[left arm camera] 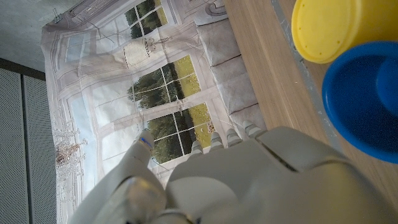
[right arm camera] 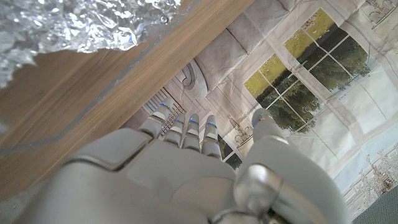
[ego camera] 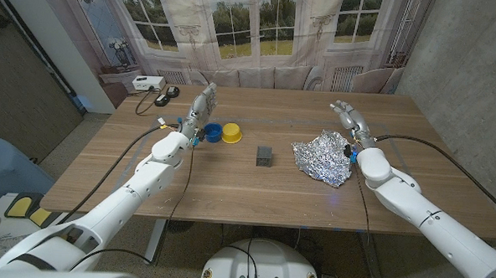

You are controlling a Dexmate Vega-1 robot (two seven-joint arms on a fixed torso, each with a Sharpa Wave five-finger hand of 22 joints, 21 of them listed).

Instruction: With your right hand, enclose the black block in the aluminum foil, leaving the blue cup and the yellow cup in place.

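Observation:
A small black block (ego camera: 264, 156) stands on the wooden table (ego camera: 254, 194) near its middle. To its right lies a crumpled sheet of aluminum foil (ego camera: 323, 156) (right arm camera: 74, 25). Left of the block stand the blue cup (ego camera: 211, 133) (left arm camera: 364, 102) and the yellow cup (ego camera: 231, 134) (left arm camera: 329, 28), side by side. My right hand (ego camera: 350, 120) (right arm camera: 186, 168) is raised just behind the foil's right side, fingers apart, holding nothing. My left hand (ego camera: 201, 106) (left arm camera: 236, 180) is held level just left of the blue cup, fingers straight, holding nothing.
At the table's far left corner lie a white box (ego camera: 148, 83) and a black device with a cable (ego camera: 166, 92). A curtain printed with windows (ego camera: 261, 31) hangs behind the table. Bare tabletop stretches in front of the block and foil.

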